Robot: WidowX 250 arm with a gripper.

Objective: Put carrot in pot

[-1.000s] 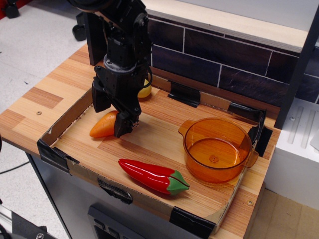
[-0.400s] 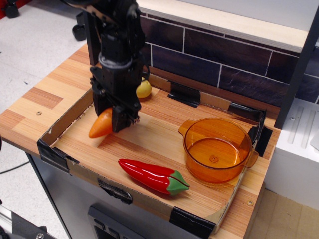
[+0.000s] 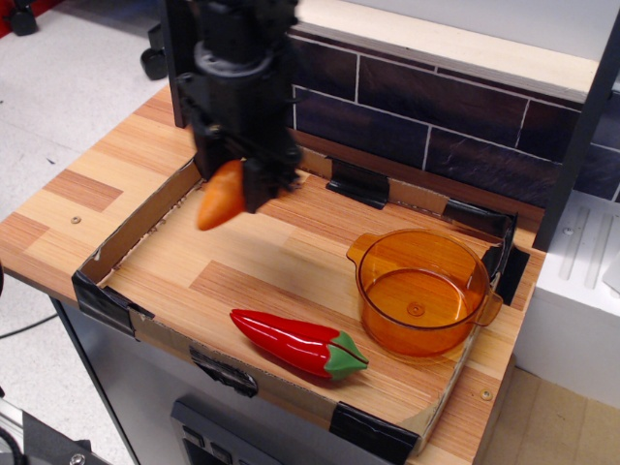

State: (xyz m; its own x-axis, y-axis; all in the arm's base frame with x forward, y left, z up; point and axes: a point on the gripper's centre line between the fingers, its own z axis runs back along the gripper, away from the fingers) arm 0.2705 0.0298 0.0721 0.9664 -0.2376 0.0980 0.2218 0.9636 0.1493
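One gripper (image 3: 235,186) pinched the carrot (image 3: 221,196) (tip hanging down), held clear of the tray (image 3: 126,237) for carrying toward the pot (image 3: 422,291).

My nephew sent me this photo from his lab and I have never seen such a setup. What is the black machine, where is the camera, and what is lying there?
The black machine is a robot arm; its end effector is shut on a small orange toy carrot, held in the air. The one camera looks down at an angle from the front. Below is a wooden counter with a shallow cardboard tray taped at the corners. In the tray sit a see-through orange pot, which is empty, and a red toy pepper with a green stem. A dark tiled wall stands behind.
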